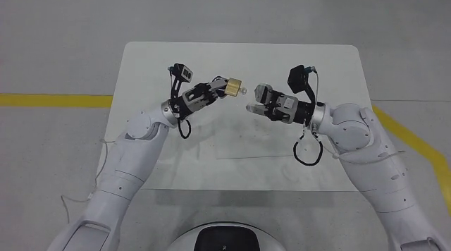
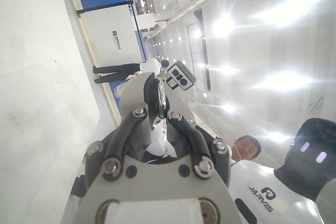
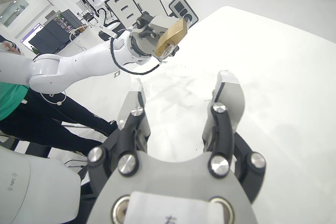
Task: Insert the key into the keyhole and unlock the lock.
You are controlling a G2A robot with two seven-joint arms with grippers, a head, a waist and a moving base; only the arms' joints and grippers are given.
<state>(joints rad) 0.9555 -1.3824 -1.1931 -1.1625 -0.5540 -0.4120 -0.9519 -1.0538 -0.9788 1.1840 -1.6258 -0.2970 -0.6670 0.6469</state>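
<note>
- Hanging over the middle of the desk (image 1: 317, 68), the right claw (image 1: 254, 100) is the nearer of the two claws. Its two fingers (image 3: 228, 93) stand wide apart with nothing between them, and the tips point toward the lock.
- Just past those tips, apart from them and not touching, is the one lock (image 3: 173, 33). It is a brass padlock held up in the air, clear of the desk's surface.
- One shiny silver piece (image 3: 168, 48) sits on the end of the lock that faces the right claw. I cannot tell whether it is the head of the key or only the face of the keyhole.
- The left claw (image 1: 224, 88) grips the lock at its other end, the end turned away from the right claw. In the left wrist view its two fingers (image 2: 139, 96) are drawn in on a thin metal part seen edge-on between them, and I cannot tell which part it is.
- Both arms come in from the robot's side, one on the left and one on the right, so the two claws face each other across the lock.
- The one desk is white with rounded corners.
- Beyond it lies grey floor, with a yellow stripe (image 1: 49, 100) running off to the desk's left.
</note>
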